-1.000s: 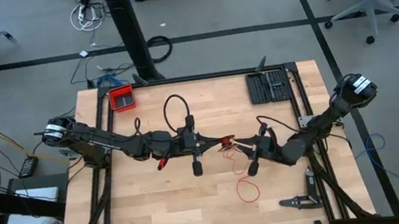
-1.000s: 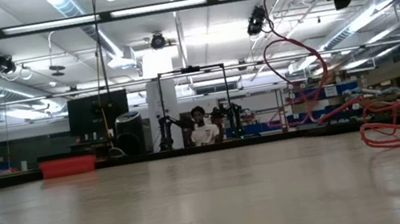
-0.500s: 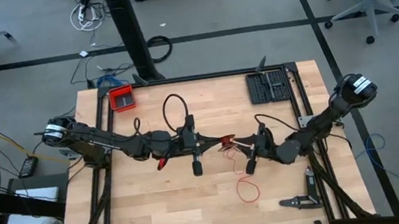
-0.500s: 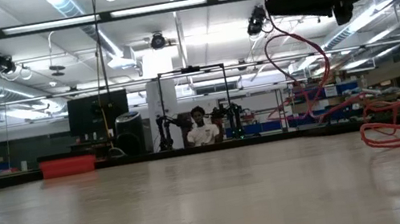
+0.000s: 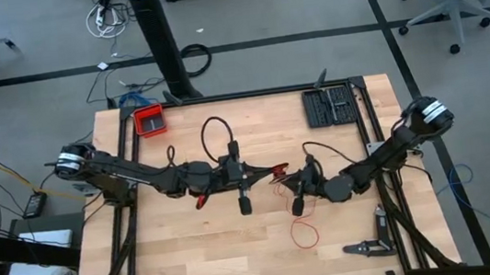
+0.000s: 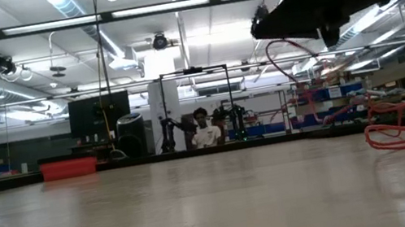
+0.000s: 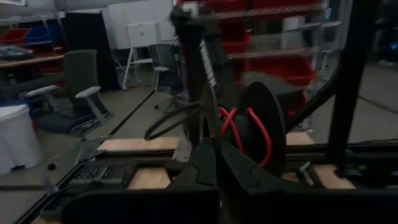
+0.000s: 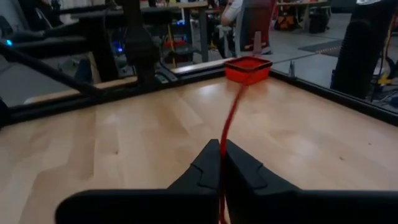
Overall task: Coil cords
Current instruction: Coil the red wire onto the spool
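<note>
The cord is a thin red wire. Part of it is wound on a black spool (image 7: 264, 127) with the left gripper (image 7: 217, 148) shut on it, above the table's middle (image 5: 267, 170). From there the cord (image 8: 231, 115) runs to my right gripper (image 8: 221, 152), which is shut on it just right of the spool (image 5: 298, 180). The cord's slack tail lies in a loose loop (image 5: 304, 233) on the table toward the near edge. In the low view that slack shows as red loops (image 6: 404, 133). My left gripper pinches the spool's near flange (image 7: 208, 115) between its two fingers, coming in level from the table's left. The spool is lifted clear of the table, with red turns (image 7: 233, 121) between its two flanges. My right gripper pinches the cord (image 8: 222, 142) between its two fingers, coming nearly level from the table's right. The fingers lie along the cord, which leaves them in a slack, bending curve.
A red tray (image 5: 150, 121) sits at the far left and a black tool case (image 5: 329, 106) at the far right. A black cable loop (image 5: 215, 132) lies behind the left gripper. A dark tool (image 5: 368, 246) lies at the near right corner.
My right gripper has moved toward the table's left, closer to the spool, sinking a little, and has shut on the red cord. The strand hanging between the grippers has shifted left with it. The loops on the table have stayed where they were.
</note>
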